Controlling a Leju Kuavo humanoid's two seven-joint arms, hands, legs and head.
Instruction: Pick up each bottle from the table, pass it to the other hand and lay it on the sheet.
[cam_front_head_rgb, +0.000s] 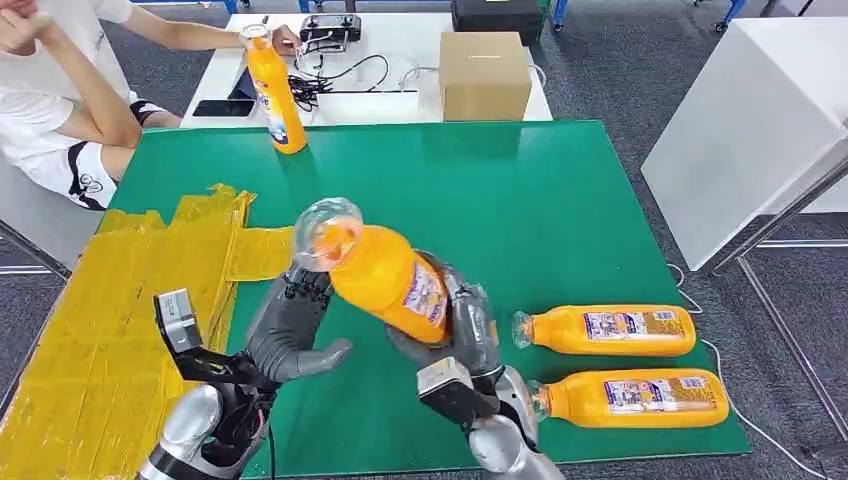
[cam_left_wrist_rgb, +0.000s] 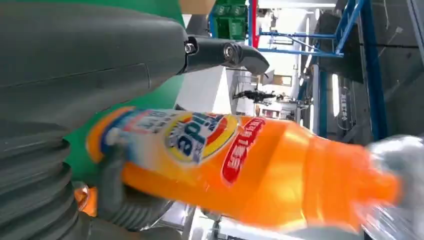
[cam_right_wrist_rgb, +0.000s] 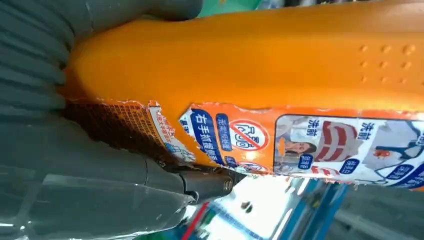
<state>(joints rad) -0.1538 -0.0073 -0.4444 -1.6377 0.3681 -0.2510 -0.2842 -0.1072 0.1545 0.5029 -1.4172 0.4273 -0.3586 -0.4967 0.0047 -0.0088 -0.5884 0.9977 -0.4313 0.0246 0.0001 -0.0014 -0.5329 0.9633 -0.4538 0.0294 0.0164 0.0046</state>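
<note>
An orange bottle (cam_front_head_rgb: 385, 275) is gripped at its lower body by the right hand (cam_front_head_rgb: 462, 325) and held tilted above the green desk (cam_front_head_rgb: 560, 210), its clear cap toward the far left. The left hand (cam_front_head_rgb: 290, 325) is spread open just beside the bottle's neck, holding nothing. The yellow sheet (cam_front_head_rgb: 120, 300) is spread at the left. Two more bottles (cam_front_head_rgb: 605, 330) (cam_front_head_rgb: 635, 397) lie on their sides at the near right. Another bottle (cam_front_head_rgb: 277, 88) stands upright at the far edge in front of a person's hand (cam_front_head_rgb: 285, 38), with a cardboard box (cam_front_head_rgb: 484, 75) beyond.
</note>
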